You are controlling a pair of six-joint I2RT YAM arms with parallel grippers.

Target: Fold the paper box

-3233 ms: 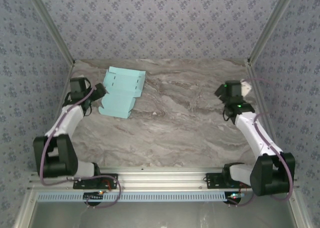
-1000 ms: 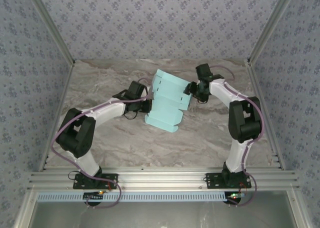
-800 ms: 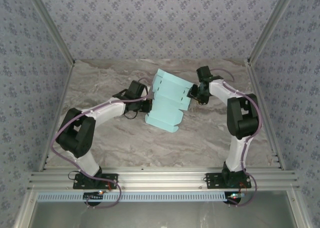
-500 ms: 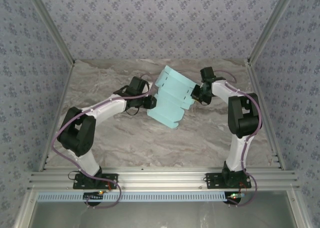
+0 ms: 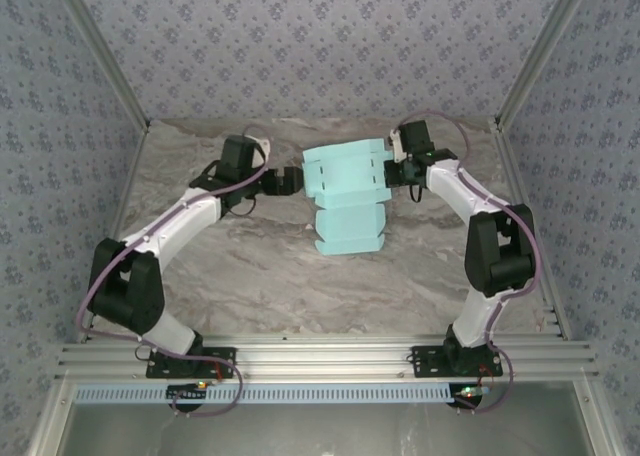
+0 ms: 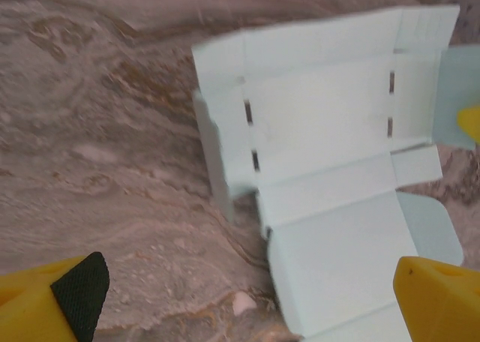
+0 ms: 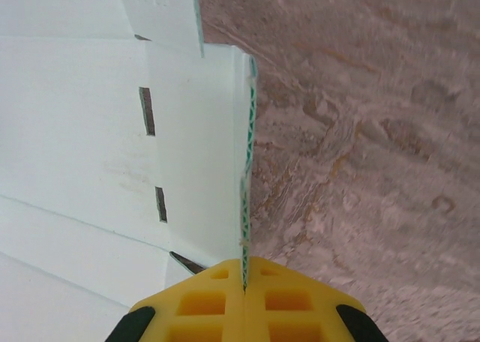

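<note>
Paper box (image 5: 345, 191) on marble table (image 5: 250, 266), right tool (image 7: 244, 293) pinching edge.

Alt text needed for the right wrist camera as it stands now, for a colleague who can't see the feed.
The right end effector, yellow-fingered at the bottom of the frame, is shut on the thin upright edge of the paper box. The box's pale mint panels, with two short dark slots, lie on the left, and the brown marbled table on the right.

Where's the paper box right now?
In the top view, the paper box sits far-centre on the table, right edge pinched by the right hand, open left hand just left of it.
</note>
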